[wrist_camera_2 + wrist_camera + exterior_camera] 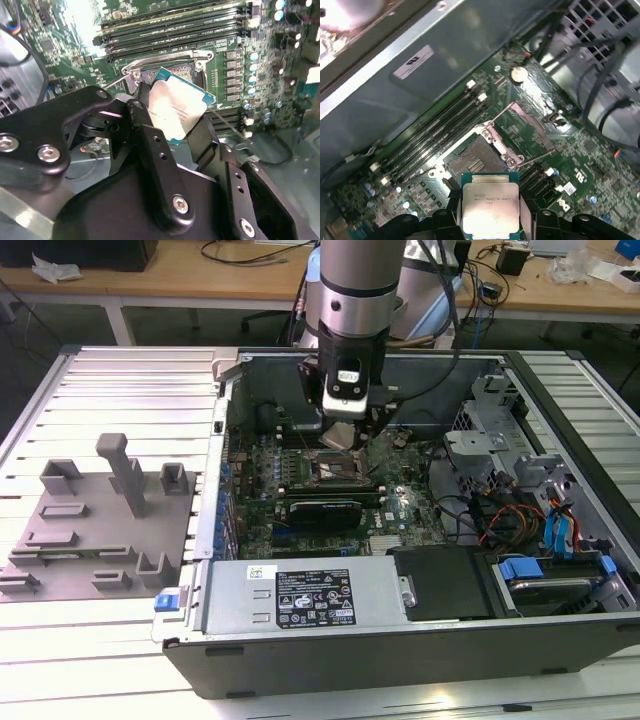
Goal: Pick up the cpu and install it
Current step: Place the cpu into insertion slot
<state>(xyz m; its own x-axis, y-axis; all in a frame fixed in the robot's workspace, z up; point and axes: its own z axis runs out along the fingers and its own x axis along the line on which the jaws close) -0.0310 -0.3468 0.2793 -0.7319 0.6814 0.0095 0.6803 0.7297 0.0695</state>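
Exterior view, biggest thing first: what lies there?

— A slatted metal table (90, 660), and on it an open computer case (400, 660) lying on its side. The robot arm (355, 290) reaches down into the case from above.

And beside the case?

— Grey fixture blocks (95, 510), standing on the table at the exterior view's left, well apart from the arm.

What lies under the arm?

— The green motherboard (400, 505), flat on the floor of the case. In the first wrist view a row of long memory slots (435, 132) runs just beside the square socket (477, 162), and a round coin battery (519, 74) sits further along the board.

How does the pincer stand?

— In the second wrist view the gripper (172, 117) is closed down to the width of the cpu (175, 107). Its black fingers (142, 107) press on two opposite edges of the chip, and nothing else is in its grasp.

Where is the cpu, then?

— It is gripped between those fingers and off the board, close to the socket but not seated in it. The silvery top faces the first wrist view's camera. In the second wrist view the chip looks tilted, with one corner overlapping the socket frame behind it. Whether it touches the frame, I cannot tell.

And the socket itself?

— It holds no chip, and its inner field lies bare in the first wrist view.
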